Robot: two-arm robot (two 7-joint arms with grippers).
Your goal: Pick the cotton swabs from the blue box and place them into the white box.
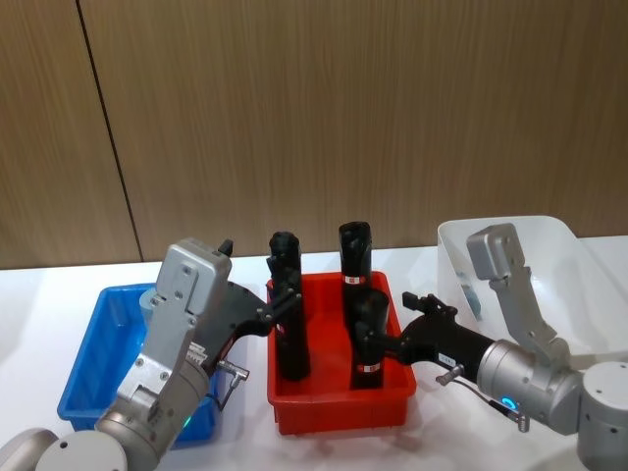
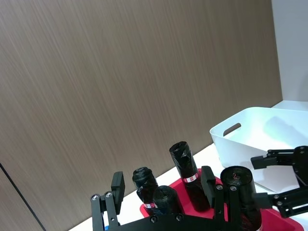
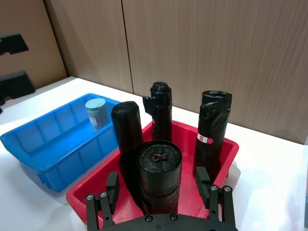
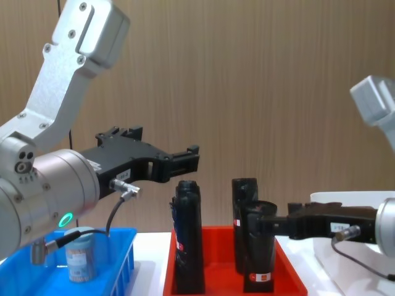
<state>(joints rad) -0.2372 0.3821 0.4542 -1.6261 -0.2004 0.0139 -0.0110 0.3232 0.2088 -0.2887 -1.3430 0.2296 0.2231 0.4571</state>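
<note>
One jar of cotton swabs (image 3: 97,113) with a pale lid stands upright in the blue box (image 3: 43,144); it also shows in the chest view as the jar (image 4: 80,262) behind the blue box's wall (image 4: 120,259). My left gripper (image 4: 185,157) hangs open in the air, above the gap between the blue box and the red tray, nothing between its fingers (image 2: 118,187). My right gripper (image 3: 157,182) is open, its fingers standing either side of the front black roll (image 3: 159,168) in the red tray. The white box (image 1: 549,245) sits at the far right, behind the right arm.
The red tray (image 1: 339,407) lies between the blue box (image 1: 83,353) and the white box and holds several tall black rolls (image 1: 285,304) with red-white labels. A wood-panelled wall runs behind the white table.
</note>
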